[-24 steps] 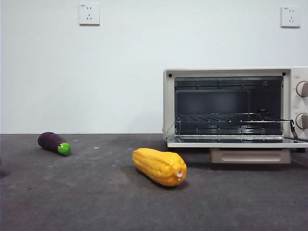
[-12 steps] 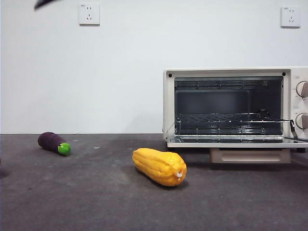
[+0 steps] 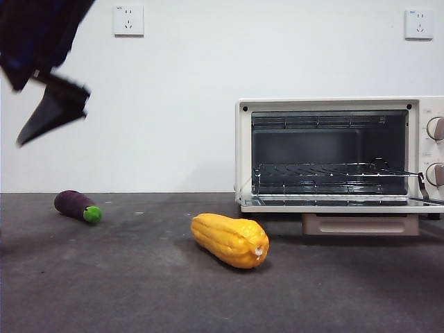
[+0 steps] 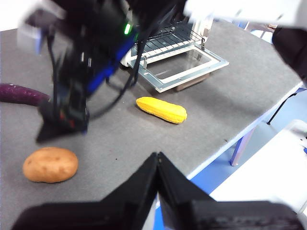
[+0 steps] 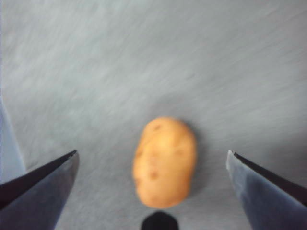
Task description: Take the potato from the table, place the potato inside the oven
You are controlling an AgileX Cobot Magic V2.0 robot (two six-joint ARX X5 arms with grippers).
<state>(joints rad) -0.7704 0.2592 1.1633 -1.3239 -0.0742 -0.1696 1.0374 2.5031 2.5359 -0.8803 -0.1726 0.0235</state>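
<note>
The dark grey surface (image 3: 139, 291) carries everything, and the cream toaster oven (image 3: 333, 156) stands at its back with the door (image 4: 184, 72) dropped flat and the wire rack bare inside. A ridged yellow vegetable (image 3: 230, 240) lies just in front of the oven's near corner, and a purple eggplant (image 3: 76, 206) lies well apart from the oven on the far side of that vegetable. The potato (image 5: 165, 162) sits on the surface well away from the oven, near the surface's front edge, with open room all round it. The right gripper (image 5: 152, 184) is still coming down at a slant toward it, jaws spread wide to either side, touching nothing. I'd bring it on down, centred, and close across the potato's narrow width. The left gripper (image 4: 157, 165) waits off the surface's edge, jaws pressed together.
</note>
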